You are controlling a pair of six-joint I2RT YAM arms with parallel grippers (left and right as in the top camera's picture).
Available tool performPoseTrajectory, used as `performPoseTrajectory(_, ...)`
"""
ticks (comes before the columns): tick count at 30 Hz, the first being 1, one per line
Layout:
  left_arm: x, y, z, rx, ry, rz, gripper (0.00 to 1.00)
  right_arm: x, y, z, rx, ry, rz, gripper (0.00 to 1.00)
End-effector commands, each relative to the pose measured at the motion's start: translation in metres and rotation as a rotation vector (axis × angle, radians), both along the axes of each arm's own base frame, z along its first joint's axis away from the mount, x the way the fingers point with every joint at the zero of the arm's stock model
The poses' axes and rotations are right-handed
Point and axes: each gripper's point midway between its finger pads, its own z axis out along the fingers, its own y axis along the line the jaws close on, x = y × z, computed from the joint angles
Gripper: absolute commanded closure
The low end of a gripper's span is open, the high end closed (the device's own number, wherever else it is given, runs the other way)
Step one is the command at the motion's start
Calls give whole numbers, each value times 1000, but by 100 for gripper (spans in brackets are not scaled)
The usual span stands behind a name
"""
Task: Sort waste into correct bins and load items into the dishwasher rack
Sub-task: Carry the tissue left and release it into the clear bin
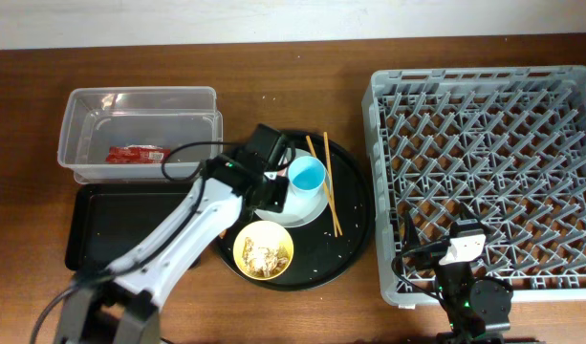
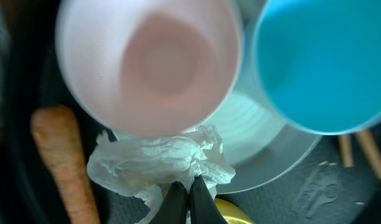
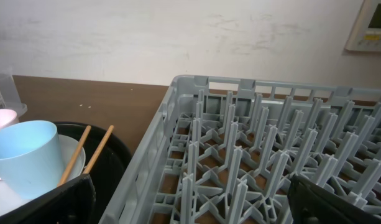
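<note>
Left wrist view: left jaws pinch the tissue (image 2: 156, 158), with the cup (image 2: 150, 62) just beyond them, presumably to bin it. Right jaws are spread, idle.

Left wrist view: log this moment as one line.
left gripper: shut on tissue | carrot: beside tissue | right gripper: open, empty, at dishwasher rack | red wrapper: in clear tub

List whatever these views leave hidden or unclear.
- Overhead: the left arm covers the pink cup, carrot and tissue.
- Left wrist: the bottom edge crops the shut left claw; tissue pinched or not, unclear.
- Overhead: yellow bowl contents too small to identify.
- Right wrist: the bottom edge crops the open right claw.
</note>
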Motion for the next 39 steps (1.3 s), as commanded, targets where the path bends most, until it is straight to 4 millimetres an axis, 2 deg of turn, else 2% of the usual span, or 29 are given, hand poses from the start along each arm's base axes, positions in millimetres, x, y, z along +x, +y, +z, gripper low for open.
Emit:
performPoseTrajectory(1, 17, 19, 53, 27, -177, 59, 99, 0, -2, -3, 8, 6, -9, 2)
performPoseTrajectory(2, 24, 37, 71, 94, -263, 111, 99, 0, -2, -3, 8, 6, -9, 2)
performPoseTrajectory(6, 45, 78, 109, 249, -465, 260, 99, 0, -2, -3, 8, 6, -9, 2)
performPoseTrajectory(11, 75, 117, 123, 231, -551, 412, 99, 0, -2, -3, 8, 6, -9, 2)
performPoseTrajectory(13, 86, 138, 116, 229, -539, 467, 99, 0, -2, -3, 8, 6, -9, 2)
performPoseTrajectory(16, 102, 151, 93, 174, -487, 488, 99, 0, -2, -3, 8, 6, -9, 2)
performPoseTrajectory(19, 121, 172, 61, 127, -430, 525, 99, 0, -2, -3, 8, 6, -9, 2)
performPoseTrajectory(22, 128, 182, 42, 117, -395, 542, 99, 0, -2, -3, 8, 7, -9, 2)
performPoseTrajectory(24, 128, 188, 39, 122, -387, 554, 99, 0, -2, -3, 8, 6, -9, 2)
performPoseTrajectory(25, 129, 189, 40, 120, -396, 559, 94, 0, -2, -3, 8, 6, -9, 2)
performPoseTrajectory(26, 131, 189, 42, 116, -403, 558, 73, 0, -2, -3, 8, 6, -9, 2)
performPoseTrajectory(27, 132, 188, 43, 110, -411, 558, 39, 0, -2, -3, 8, 6, -9, 2)
performPoseTrajectory(28, 133, 188, 44, 108, -415, 558, 25, 0, -2, -3, 8, 6, -9, 2)
performPoseTrajectory(31, 134, 184, 54, 87, -435, 529, 8, 0, -2, -3, 8, 6, -9, 2)
performPoseTrajectory(34, 126, 176, 86, 37, -485, 495, 7, 0, -2, -3, 8, 6, -9, 2)
performPoseTrajectory(36, 110, 165, 101, -27, -466, 452, 7, 0, -2, -3, 8, 6, -9, 2)
performPoseTrajectory(39, 68, 127, 116, -212, -350, 322, 11, 0, -2, -3, 8, 6, -9, 2)
